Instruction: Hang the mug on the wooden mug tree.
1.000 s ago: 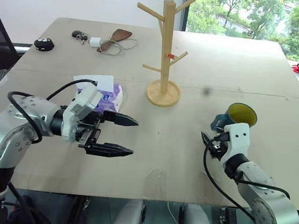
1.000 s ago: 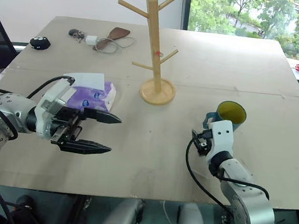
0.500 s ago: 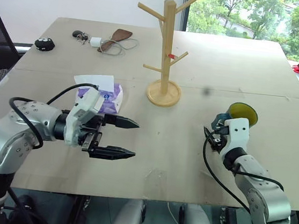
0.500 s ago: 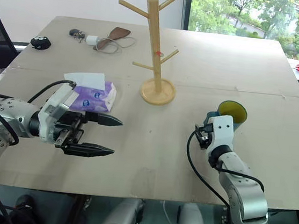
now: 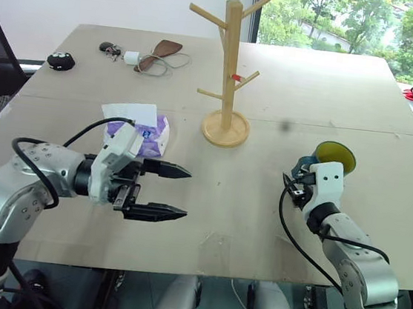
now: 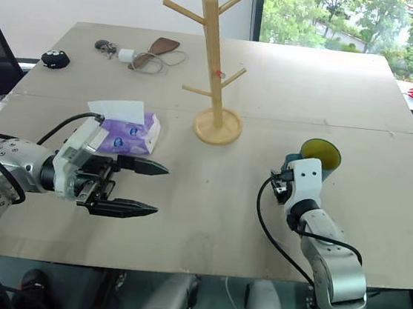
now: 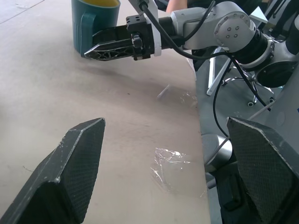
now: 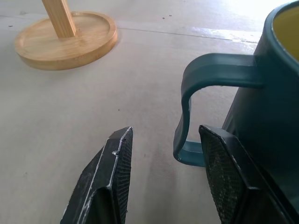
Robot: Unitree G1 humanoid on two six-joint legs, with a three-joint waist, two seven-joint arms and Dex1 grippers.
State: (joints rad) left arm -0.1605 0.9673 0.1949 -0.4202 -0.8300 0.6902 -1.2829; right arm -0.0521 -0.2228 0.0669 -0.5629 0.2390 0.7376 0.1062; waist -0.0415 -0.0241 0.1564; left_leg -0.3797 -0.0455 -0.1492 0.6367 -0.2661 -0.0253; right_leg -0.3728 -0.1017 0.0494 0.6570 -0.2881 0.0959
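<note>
Jaws partly parted, the right gripper [image 8: 161, 179] sits low over the bench [image 5: 261, 198] at the handle of the mug [image 5: 331, 158], one finger [image 8: 110, 175] outside the loop and the other [image 8: 224, 179] between the loop and the teal wall, with nothing clamped yet. The mug, yellow inside, stands upright on the robot's right, well apart from the wooden mug tree [image 5: 231, 68], which rises from its round base near the bench's middle, a small red mark on one right-hand peg. The left gripper [image 5: 172, 192] hovers with jaws spread wide and empty on the other side, pointing across toward the mug. To do this step well, the right jaws should probably close squarely on the handle's upright part, low enough that the mug cannot swing, leaving the loop free for a peg. A tissue pack [image 5: 149, 134] lies just behind the left gripper; keys, a charger and a small dark object sit at the far edge. Green trees fill the window beyond the plain brown board surface.
</note>
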